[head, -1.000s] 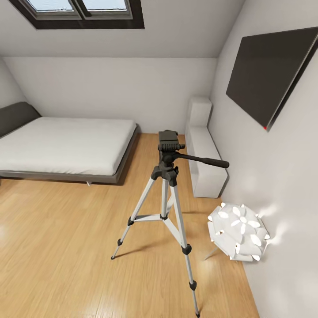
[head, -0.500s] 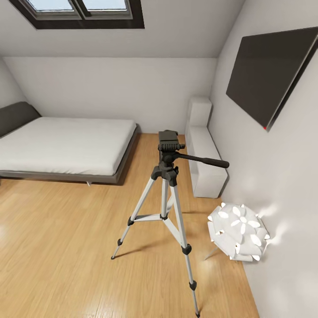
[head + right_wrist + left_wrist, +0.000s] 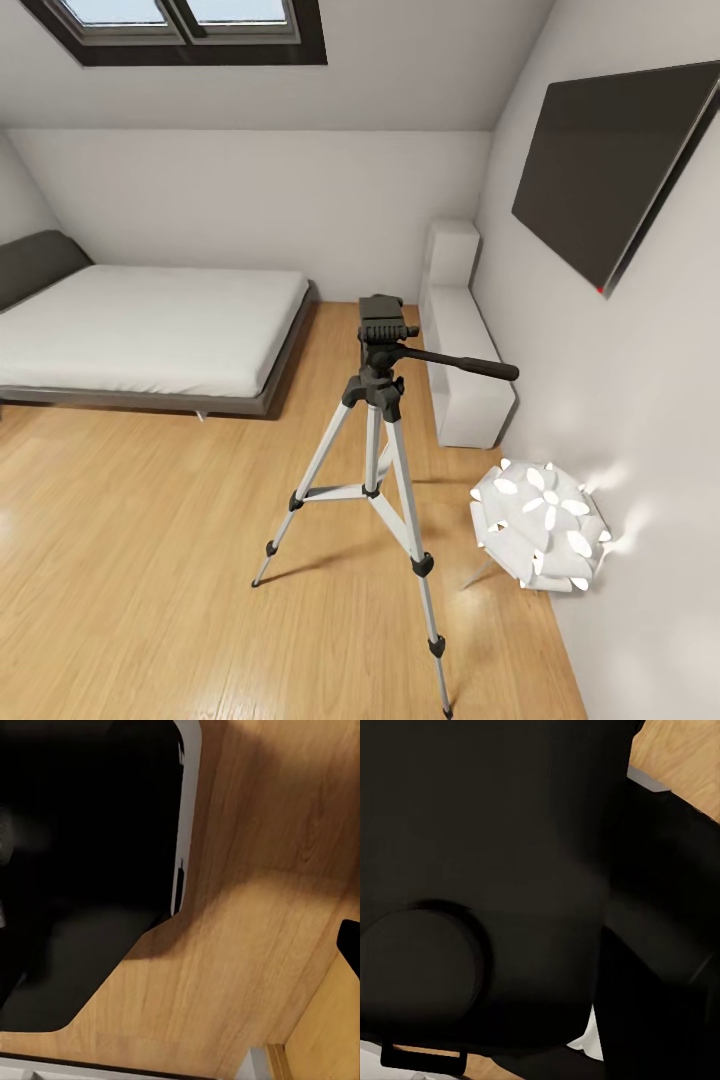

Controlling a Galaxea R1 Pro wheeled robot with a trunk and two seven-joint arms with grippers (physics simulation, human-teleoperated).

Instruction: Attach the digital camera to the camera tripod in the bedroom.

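The bedroom's wood floor (image 3: pixel 130 520) spread wide; a low grey bed (image 3: pixel 150 330) lay at the left, a dark wall TV (image 3: pixel 610 170) hung at the right, a skylight (image 3: pixel 190 25) sat overhead; the camera tripod (image 3: pixel 375 470) stood upright mid-floor, its head bare, pan handle pointing right; a white flower lamp (image 3: pixel 540 525) stood near it; the state of either gripper could not be told.

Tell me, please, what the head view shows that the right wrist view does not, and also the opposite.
Head view alone: the camera tripod standing on its three legs, the bed, the white flower lamp, the wall TV and the skylight. Right wrist view alone: a large dark shape with a pale edge, too close to identify. Both share the wood floor.
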